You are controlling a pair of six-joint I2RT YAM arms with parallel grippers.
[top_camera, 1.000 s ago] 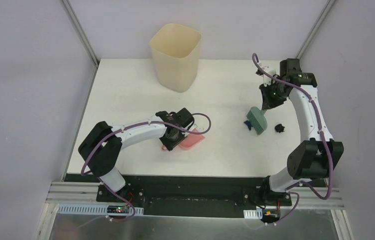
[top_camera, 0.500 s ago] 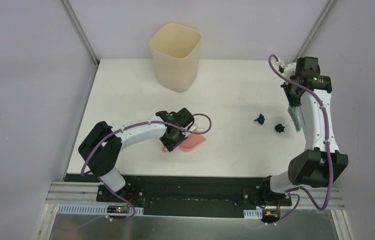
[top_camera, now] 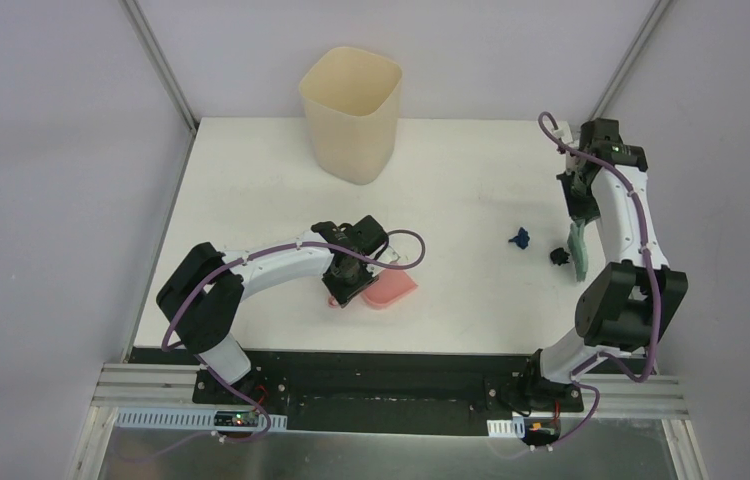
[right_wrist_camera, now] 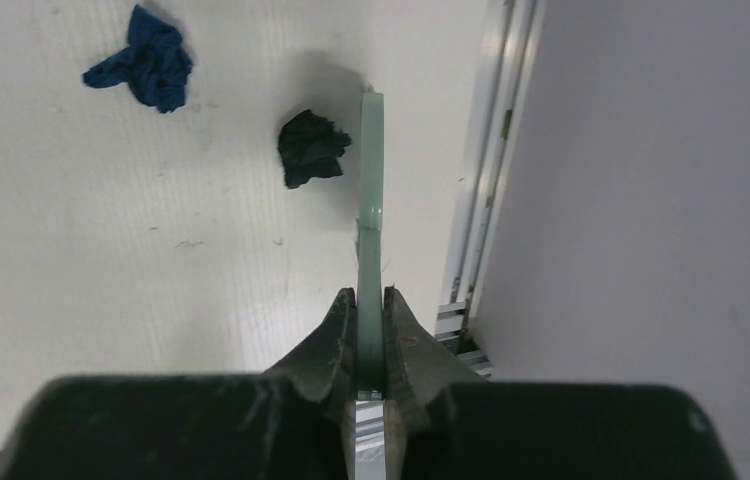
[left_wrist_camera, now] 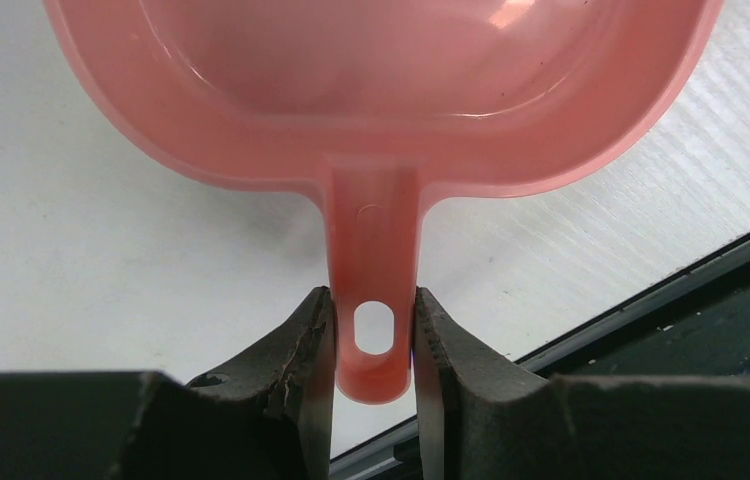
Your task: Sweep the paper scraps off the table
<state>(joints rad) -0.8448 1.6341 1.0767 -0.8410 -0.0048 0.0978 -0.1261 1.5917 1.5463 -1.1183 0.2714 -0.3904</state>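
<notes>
So, low in the middle of the overhead view, the left pincer (left_wrist_camera: 373, 312) is clamped on the handle of the pink dustpan (left_wrist_camera: 381, 120), whose tray looks empty. Over by the right edge of the worktop (top_camera: 251, 190), the right pincer (right_wrist_camera: 369, 302) is squeezed tight on the green brush (right_wrist_camera: 372, 170), its far end just right of a black scrap (right_wrist_camera: 311, 148). A dark blue scrap (right_wrist_camera: 146, 62) sits further left. Both are well apart from the pan, so I'd say the sweeping isn't done. Cream bin (top_camera: 351, 110) waits up top.
</notes>
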